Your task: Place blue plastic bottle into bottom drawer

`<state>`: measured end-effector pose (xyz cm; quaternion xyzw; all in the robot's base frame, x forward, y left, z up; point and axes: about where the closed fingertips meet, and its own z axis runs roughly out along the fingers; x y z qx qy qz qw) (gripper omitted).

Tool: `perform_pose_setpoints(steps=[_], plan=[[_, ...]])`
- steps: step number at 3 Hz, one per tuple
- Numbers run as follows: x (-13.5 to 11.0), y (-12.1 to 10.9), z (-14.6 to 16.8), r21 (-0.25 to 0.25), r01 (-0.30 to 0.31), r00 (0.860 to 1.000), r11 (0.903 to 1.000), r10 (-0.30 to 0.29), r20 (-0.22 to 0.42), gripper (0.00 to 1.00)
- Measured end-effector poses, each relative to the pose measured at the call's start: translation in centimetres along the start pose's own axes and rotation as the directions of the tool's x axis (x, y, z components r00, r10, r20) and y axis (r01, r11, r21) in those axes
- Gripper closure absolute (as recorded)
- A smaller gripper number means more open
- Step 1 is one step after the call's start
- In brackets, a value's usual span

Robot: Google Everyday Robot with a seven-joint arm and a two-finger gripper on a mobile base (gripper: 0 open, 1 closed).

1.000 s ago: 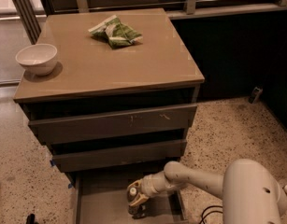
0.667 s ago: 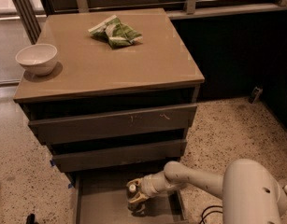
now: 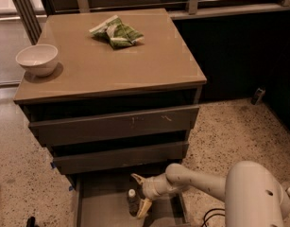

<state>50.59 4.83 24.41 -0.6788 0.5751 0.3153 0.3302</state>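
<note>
My gripper (image 3: 138,196): low inside the pulled-out bottom drawer (image 3: 101,198), at the end of my arm (image 3: 197,181), which reaches in from the right
Finger state: spread wide, one finger angled up and back, the other down and forward; the gap is much wider than the bottle, and I judge I have hold of nothing
Blue plastic bottle (image 3: 132,204): right at the mouth of my spread fingers, a touch to the left of my palm, between the two fingertips; whether either finger touches it I cannot tell
Bottle's long axis: upright, white cap on top and base on the drawer floor, so it runs across my reach, not along it
Deciding relation: the bottle lies leftward and my wrist rightward, so the free way out is straight back to the right along my arm; a sideways sweep could tip the bottle
Task, as I judge it: the bottle stands in the drawer, so the placing looks done
Just above me: the front of the middle drawer (image 3: 121,158), close over my wrist, so rising early risks a knock
Well above and behind: the cabinet top (image 3: 149,74), with a white bowl (image 3: 37,59) far left and a green packet (image 3: 116,31) at the back
</note>
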Motion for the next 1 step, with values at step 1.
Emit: perform_pose_setpoints(steps=[1], plan=[[0.0,0.0,0.0,0.0,0.0,1.0,1.0,0.0,0.0,0.0]])
